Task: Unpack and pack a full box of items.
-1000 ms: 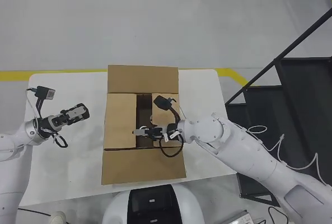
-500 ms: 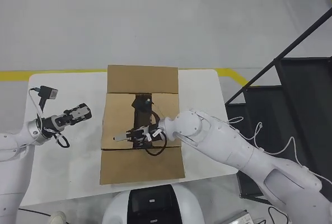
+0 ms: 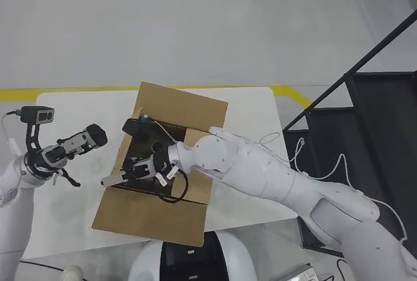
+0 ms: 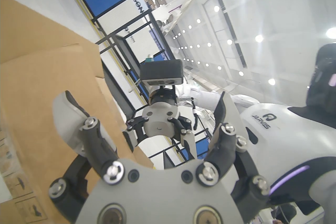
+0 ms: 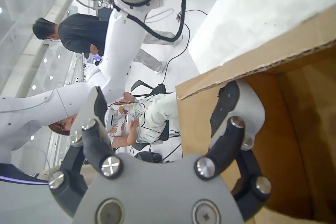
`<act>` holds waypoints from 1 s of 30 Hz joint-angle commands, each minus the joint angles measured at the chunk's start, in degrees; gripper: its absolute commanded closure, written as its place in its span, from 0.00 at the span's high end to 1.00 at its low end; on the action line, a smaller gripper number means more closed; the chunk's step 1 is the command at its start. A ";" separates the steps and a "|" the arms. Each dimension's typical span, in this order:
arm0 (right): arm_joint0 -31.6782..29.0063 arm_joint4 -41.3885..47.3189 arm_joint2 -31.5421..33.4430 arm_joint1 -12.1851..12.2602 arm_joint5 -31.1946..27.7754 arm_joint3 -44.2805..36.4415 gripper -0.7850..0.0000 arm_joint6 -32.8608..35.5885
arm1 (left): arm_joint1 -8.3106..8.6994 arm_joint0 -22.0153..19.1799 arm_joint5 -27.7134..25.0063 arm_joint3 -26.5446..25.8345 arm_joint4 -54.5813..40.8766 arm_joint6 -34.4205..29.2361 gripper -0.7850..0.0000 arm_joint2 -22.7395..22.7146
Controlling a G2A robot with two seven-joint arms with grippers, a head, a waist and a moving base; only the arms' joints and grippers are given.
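White table [image 3: 254, 112]; cardboard box [image 3: 183, 109] askew, long axis near-left to far-right

The box's [image 3: 183, 105] contents could not be told. From above, the right arm [image 3: 264, 168] and a flap [image 3: 196, 191] covered most of the opening, and the little that showed past them was dark. One finger of the right claw [image 3: 122, 175] was in front of the box's wall. In the right wrist view the inside of the box was a blurred brown with no item to make out, and its walls ran off the picture's edge. In the left wrist view the box was cut off at the edge. The marks [image 4: 34, 209] on its side were too blurred to read. Whether the right claw beyond touched the cardboard could not be told. The box hid the bench [image 3: 250, 112] beneath it.
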 commanded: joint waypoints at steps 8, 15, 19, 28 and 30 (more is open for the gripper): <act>3.43 3.99 -3.09 -7.34 -1.66 10.57 1.00 -2.43 | -0.11 3.30 3.56 -4.31 -19.74 -3.77 1.00 -5.80; 5.43 6.17 -5.17 -13.28 2.37 19.79 1.00 -2.78 | -0.81 1.86 5.46 -2.72 -20.84 -5.67 1.00 -5.47; 6.32 5.00 -5.93 -15.70 4.88 23.27 1.00 -2.53 | -1.13 1.50 4.42 -1.07 -19.16 -4.63 1.00 -5.45; 4.30 -0.38 -3.54 -14.30 9.37 19.09 1.00 1.80 | -1.44 1.44 0.69 2.54 -15.40 -0.89 1.00 -7.05; 2.96 -1.89 -2.09 -12.89 10.55 16.20 1.00 2.76 | -1.48 1.42 -0.03 2.87 -14.78 0.13 1.00 -7.40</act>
